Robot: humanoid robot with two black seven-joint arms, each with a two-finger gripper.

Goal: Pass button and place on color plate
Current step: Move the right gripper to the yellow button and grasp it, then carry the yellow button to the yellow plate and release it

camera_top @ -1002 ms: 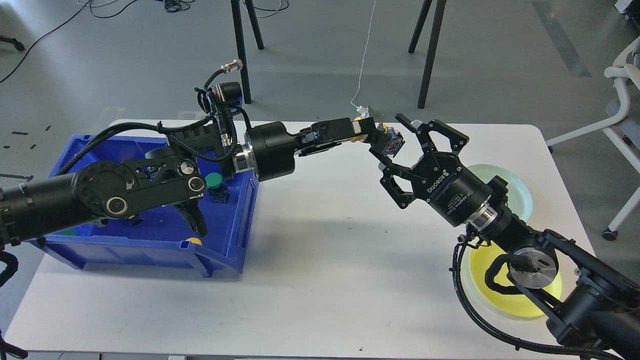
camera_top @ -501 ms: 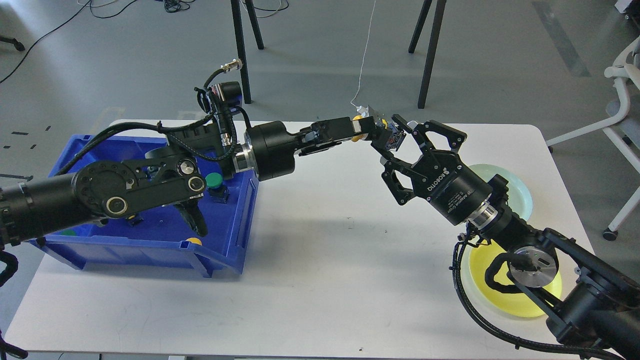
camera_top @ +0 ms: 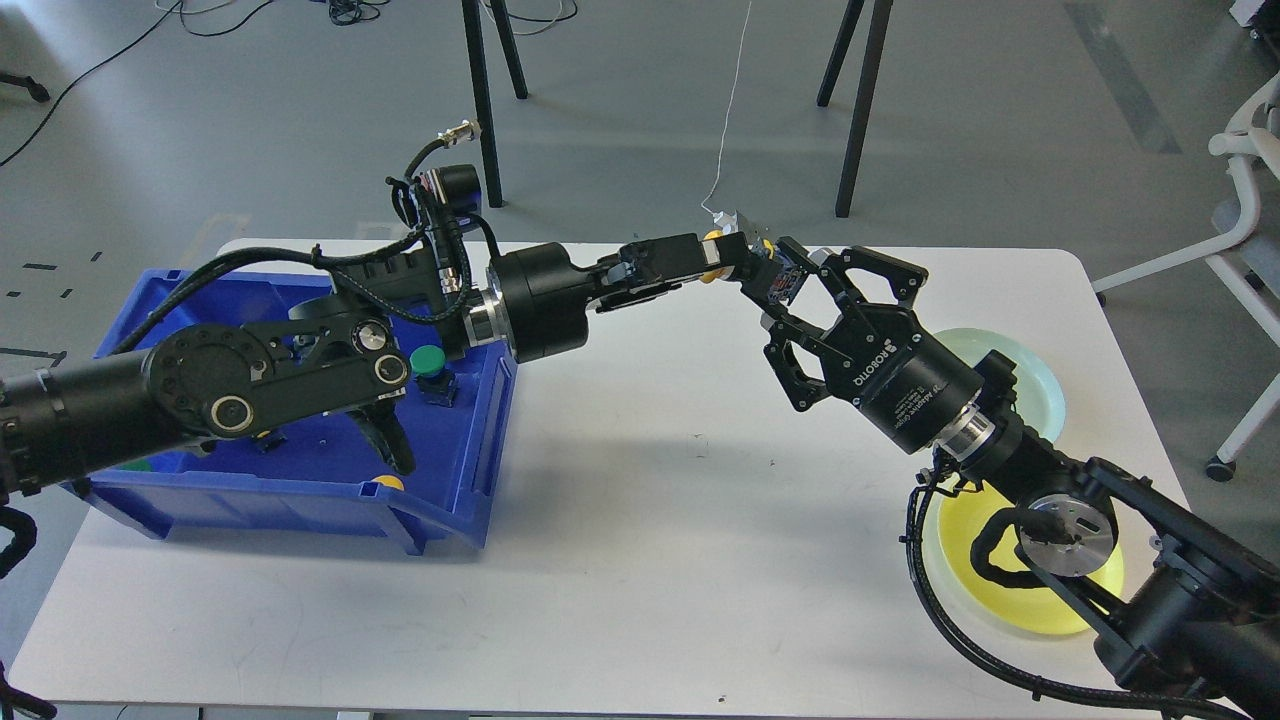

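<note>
Yellow button (camera_top: 757, 264) held in mid-air above the far middle of the white table (camera_top: 640, 560), clamped by left gripper (camera_top: 728, 257). Right gripper (camera_top: 792, 285) closed in around the same button from the right; firm contact unclear. Yellow plate (camera_top: 965, 560) near right, pale green plate (camera_top: 1040, 385) beyond it. Blue bin (camera_top: 470, 440) at left.

White table (camera_top: 640, 560); blue bin (camera_top: 470, 440) left; yellow plate (camera_top: 960, 545), pale-green plate (camera_top: 1040, 385) right.
</note>
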